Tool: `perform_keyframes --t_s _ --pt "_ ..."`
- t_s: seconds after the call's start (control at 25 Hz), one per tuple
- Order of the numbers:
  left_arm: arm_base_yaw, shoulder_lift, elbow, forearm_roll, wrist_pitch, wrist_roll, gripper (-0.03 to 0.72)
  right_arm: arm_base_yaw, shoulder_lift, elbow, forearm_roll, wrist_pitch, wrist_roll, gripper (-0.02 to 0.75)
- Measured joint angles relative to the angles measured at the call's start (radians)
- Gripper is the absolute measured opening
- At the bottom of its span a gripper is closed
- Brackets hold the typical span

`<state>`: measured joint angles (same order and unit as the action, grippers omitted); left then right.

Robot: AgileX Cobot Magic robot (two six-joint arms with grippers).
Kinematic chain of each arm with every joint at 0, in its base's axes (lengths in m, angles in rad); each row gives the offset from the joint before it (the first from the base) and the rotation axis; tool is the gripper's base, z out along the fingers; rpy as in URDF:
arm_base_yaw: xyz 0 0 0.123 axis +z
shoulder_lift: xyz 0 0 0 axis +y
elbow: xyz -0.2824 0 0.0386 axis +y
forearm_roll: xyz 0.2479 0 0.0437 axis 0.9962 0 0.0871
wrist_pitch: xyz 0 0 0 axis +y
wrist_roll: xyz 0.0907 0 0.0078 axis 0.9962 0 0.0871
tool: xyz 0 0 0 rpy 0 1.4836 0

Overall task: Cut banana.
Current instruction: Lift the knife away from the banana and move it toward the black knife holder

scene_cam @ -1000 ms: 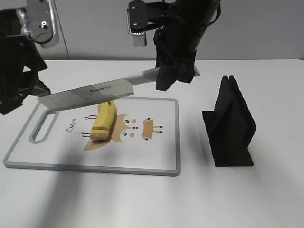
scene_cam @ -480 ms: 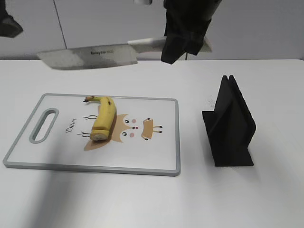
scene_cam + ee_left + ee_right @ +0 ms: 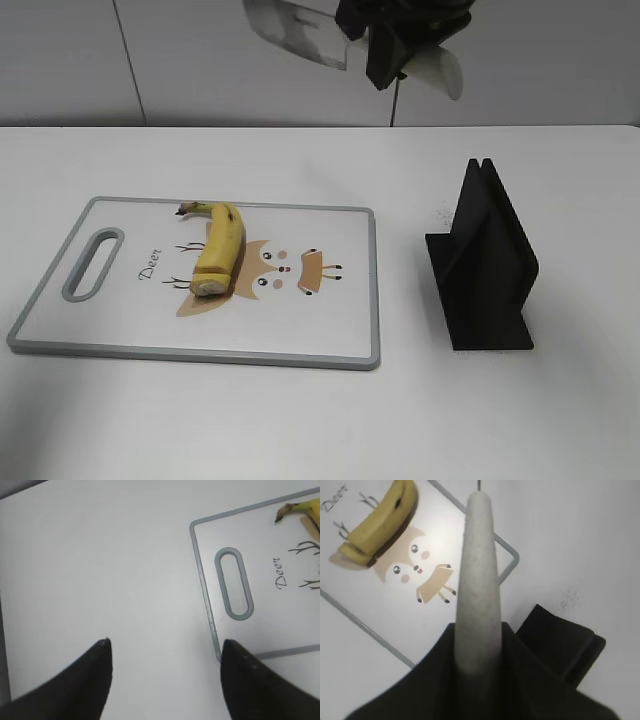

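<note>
The banana [image 3: 217, 252] lies on the white cutting board [image 3: 300, 335], stem tip at the back, pale cut end at the front. It also shows in the right wrist view [image 3: 382, 527], and its stem tip shows in the left wrist view [image 3: 300, 511]. My right gripper [image 3: 395, 45] is shut on the knife handle [image 3: 479, 575] and holds the knife [image 3: 300, 28] high at the frame's top. My left gripper [image 3: 165, 652] is open and empty above bare table left of the board [image 3: 265, 630]; it is out of the exterior view.
A black knife stand [image 3: 485, 265] sits on the white table right of the board, also in the right wrist view [image 3: 560, 645]. The board has a slot handle [image 3: 92, 264] at its left end and a cartoon deer print [image 3: 280, 270].
The right gripper has lifted the knife from just above the banana up to the frame's top, and the blade has swung round. The left arm has left the exterior view.
</note>
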<state>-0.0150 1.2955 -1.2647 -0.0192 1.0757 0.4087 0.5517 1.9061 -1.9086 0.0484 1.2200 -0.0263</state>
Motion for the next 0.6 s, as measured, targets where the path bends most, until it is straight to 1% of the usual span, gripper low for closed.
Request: perform_keyframes --t_s 0.08,0.16,0.32,0.44,0.6 --pt "0.014 -0.042 0.019 -0.018 -0.002 -0.002 0.641 -0.011 0.000 0.000 -0.017 0.002 0.076 0.170" --pt "0.015 -0.085 0.053 -0.029 -0.010 -0.002 0.635 -0.034 0.000 0.000 -0.002 0.002 0.116 0.170" --pt "0.015 -0.168 0.165 -0.034 -0.018 -0.021 0.631 -0.098 -0.017 0.013 0.059 0.003 0.136 0.169" --pt "0.020 -0.217 0.246 -0.034 -0.007 -0.044 0.631 -0.147 -0.048 0.049 0.068 0.003 0.146 0.169" --pt "0.035 -0.291 0.352 -0.043 0.047 -0.060 0.627 -0.179 -0.094 0.133 0.064 0.003 0.161 0.169"
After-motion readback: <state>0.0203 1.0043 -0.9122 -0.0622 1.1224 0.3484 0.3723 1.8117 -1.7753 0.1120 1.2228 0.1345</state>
